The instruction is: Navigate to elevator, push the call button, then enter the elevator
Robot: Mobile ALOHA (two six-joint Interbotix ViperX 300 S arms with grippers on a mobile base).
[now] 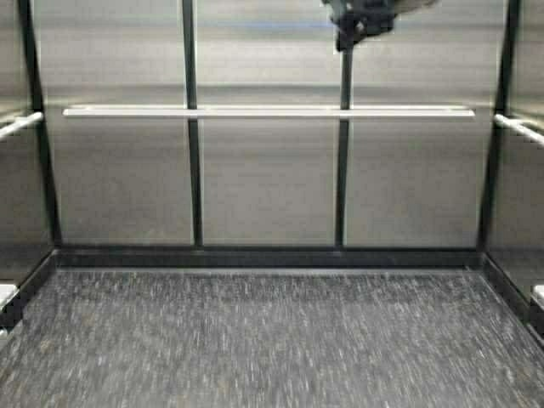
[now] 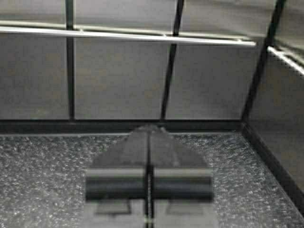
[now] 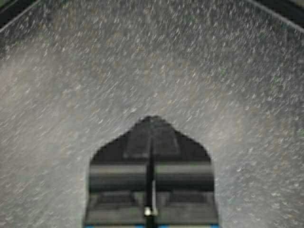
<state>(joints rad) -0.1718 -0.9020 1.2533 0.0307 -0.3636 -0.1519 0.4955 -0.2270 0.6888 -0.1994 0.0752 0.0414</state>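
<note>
The elevator (image 1: 272, 178) is seen from within: its steel-panelled back wall lies straight ahead, crossed by a handrail (image 1: 269, 111) that runs level from side to side, with side rails (image 1: 19, 124) on both flanking walls and speckled dark flooring (image 1: 272, 340) spread out below. No call button is seen in any view. The left gripper (image 2: 148, 130) is pointed forward at the back wall, its fingers pressed together and holding nothing. The right gripper (image 3: 151, 119) is aimed down over the floor, likewise closed and empty. The back wall is judged near, so little forward travel is left.
</note>
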